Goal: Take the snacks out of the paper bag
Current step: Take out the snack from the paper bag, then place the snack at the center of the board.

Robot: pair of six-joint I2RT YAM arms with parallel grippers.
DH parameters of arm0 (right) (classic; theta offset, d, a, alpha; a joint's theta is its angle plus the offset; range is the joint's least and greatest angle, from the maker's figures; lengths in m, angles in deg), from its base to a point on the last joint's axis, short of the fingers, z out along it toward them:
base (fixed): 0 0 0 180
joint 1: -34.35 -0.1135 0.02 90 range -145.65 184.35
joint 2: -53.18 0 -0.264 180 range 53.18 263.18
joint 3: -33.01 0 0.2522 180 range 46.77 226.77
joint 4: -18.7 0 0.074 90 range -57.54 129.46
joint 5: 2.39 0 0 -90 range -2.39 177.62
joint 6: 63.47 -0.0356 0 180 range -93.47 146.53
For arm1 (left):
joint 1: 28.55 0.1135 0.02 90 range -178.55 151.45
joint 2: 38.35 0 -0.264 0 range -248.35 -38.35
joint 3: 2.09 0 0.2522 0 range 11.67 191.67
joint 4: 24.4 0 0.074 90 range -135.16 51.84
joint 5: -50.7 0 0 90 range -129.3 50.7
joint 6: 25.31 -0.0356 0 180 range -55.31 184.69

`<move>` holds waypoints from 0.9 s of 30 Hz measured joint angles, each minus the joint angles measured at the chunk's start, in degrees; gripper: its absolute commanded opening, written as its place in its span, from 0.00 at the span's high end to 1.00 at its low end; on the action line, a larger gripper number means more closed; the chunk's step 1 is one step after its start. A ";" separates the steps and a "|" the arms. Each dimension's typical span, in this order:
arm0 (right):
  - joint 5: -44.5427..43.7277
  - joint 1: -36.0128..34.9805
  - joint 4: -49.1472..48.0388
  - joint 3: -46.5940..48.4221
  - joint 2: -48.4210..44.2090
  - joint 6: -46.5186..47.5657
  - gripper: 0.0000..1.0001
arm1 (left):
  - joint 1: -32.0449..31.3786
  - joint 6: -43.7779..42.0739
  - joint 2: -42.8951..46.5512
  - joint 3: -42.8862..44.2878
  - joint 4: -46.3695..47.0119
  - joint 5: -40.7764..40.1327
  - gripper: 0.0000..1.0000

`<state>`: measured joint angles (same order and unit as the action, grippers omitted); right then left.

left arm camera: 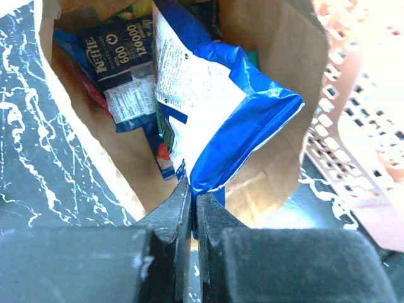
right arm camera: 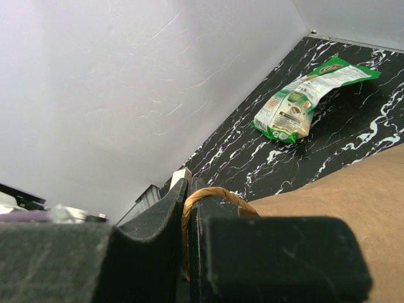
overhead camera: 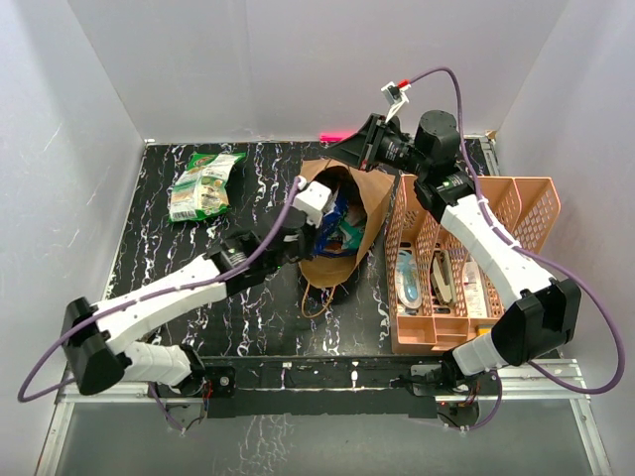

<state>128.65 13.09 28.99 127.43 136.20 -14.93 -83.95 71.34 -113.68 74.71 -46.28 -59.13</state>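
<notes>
The brown paper bag (overhead camera: 369, 210) lies in the middle of the table with its mouth held open. My left gripper (overhead camera: 327, 220) is at the bag's mouth. In the left wrist view it (left arm camera: 192, 196) is shut on the lower edge of a blue-and-white snack packet (left arm camera: 214, 107), which stands inside the bag (left arm camera: 278, 57). A dark blue packet (left arm camera: 120, 69) and other coloured packets lie deeper inside. My right gripper (overhead camera: 333, 157) is shut on the bag's twisted paper handle (right arm camera: 214, 192) and holds the far rim up. A green-white packet (overhead camera: 205, 183) lies on the table at far left, also in the right wrist view (right arm camera: 303, 101).
A salmon-pink perforated organiser (overhead camera: 531, 203) with pale stationery stands right of the bag, close against it, and shows in the left wrist view (left arm camera: 360, 126). White walls enclose the black marbled table (overhead camera: 176, 261). The bag's other handle (overhead camera: 317, 297) hangs free from the near rim.
</notes>
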 measured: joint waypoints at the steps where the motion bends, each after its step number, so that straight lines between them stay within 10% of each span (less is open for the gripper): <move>1: -0.31 0.00 0.33 0.00 -0.07 0.55 0.92 | 0.00 0.63 1.90 0.15 -1.29 1.22 1.00; 15: -2.75 -0.02 3.30 0.00 -0.17 4.17 0.92 | 0.00 7.65 14.53 12.74 -27.34 8.48 1.00; 27: -4.94 -0.02 6.16 0.00 -1.62 7.28 0.92 | 0.15 12.09 17.25 20.15 -41.27 -17.44 1.00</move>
<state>123.71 13.07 35.16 127.43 134.58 -7.65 -83.79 83.43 -96.44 94.86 -87.55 -76.58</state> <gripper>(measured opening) 0.081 0.018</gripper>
